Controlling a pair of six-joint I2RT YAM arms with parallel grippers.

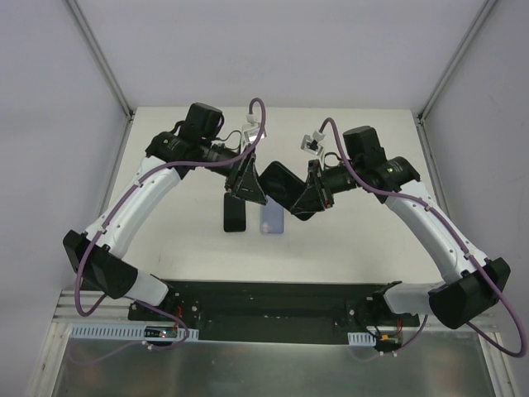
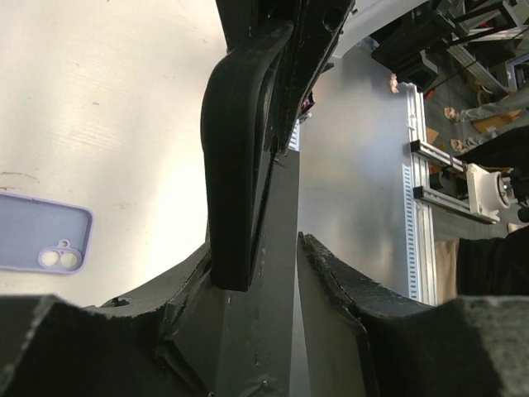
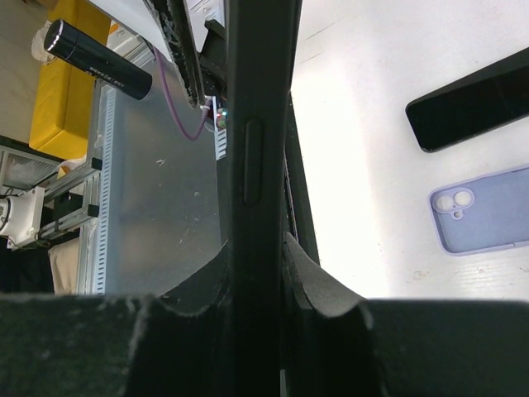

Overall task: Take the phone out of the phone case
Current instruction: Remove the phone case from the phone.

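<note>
A black phone in a black case (image 1: 279, 184) hangs in the air between the two arms. My right gripper (image 1: 307, 192) is shut on it; in the right wrist view the black edge with a side button (image 3: 256, 165) runs straight between the fingers of that gripper (image 3: 256, 248). My left gripper (image 1: 250, 184) is at the case's left end. In the left wrist view a curved black case edge (image 2: 240, 165) lies against the inner side of the left finger (image 2: 248, 331). The left gripper's (image 2: 296, 240) jaws stand apart, with the case between them.
A bare black phone (image 1: 235, 215) and an empty lavender case (image 1: 272, 217) lie on the white table just below the grippers. Both also show in the right wrist view, the phone (image 3: 471, 107) and the case (image 3: 488, 219). The metal plate and arm bases are at the near edge.
</note>
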